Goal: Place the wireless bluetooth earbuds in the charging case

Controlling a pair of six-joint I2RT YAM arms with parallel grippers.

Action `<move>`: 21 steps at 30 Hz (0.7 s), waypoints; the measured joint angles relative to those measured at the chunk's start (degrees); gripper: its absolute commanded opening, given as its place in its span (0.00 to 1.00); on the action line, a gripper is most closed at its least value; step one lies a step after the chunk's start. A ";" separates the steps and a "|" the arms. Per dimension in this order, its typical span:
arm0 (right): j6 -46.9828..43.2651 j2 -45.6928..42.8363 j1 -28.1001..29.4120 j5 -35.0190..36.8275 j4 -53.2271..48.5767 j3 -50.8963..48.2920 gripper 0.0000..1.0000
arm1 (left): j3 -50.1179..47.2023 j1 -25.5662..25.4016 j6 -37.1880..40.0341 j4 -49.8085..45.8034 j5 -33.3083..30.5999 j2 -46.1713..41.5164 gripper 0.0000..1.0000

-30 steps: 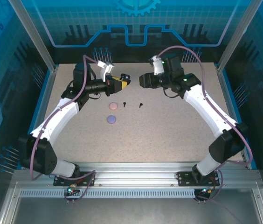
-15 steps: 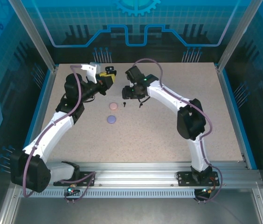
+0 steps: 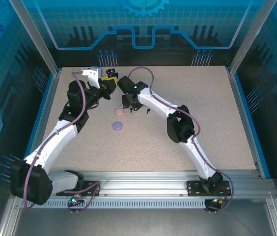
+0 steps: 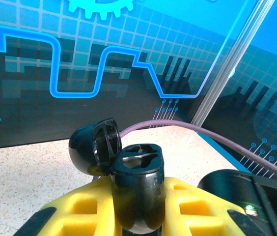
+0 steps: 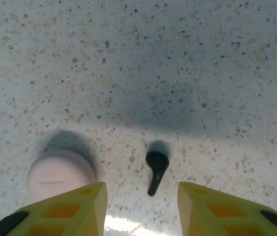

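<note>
- Top view: the left gripper [image 3: 110, 78] is hanging beyond the pink case [image 3: 119, 112], and the right gripper [image 3: 128, 102] is hovering just right of that case.
- Left wrist view: the left gripper's yellow fingers [image 4: 79, 211] are clamping tightly on the black charging case [image 4: 138, 187], which is sitting open with its lid tipped back.
- Right wrist view: the right gripper [image 5: 142, 206] is standing with its jaws parted, gripping nothing. The black earbud [image 5: 155, 169] is lying on the table [image 5: 202, 59] between its fingers, just right of the pink case [image 5: 61, 174] and not touching it.
</note>
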 measured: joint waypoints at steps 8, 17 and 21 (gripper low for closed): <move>1.75 4.13 0.35 3.04 -2.73 3.76 0.36 | -0.44 0.00 -1.42 1.42 -0.37 -0.02 0.00; 2.64 7.32 0.44 4.66 -3.10 8.50 0.32 | -0.66 0.00 -1.46 2.29 -0.37 -0.02 0.00; 2.84 8.61 0.46 4.83 -3.54 8.81 0.32 | -0.66 0.00 -1.49 2.71 -0.37 0.00 0.00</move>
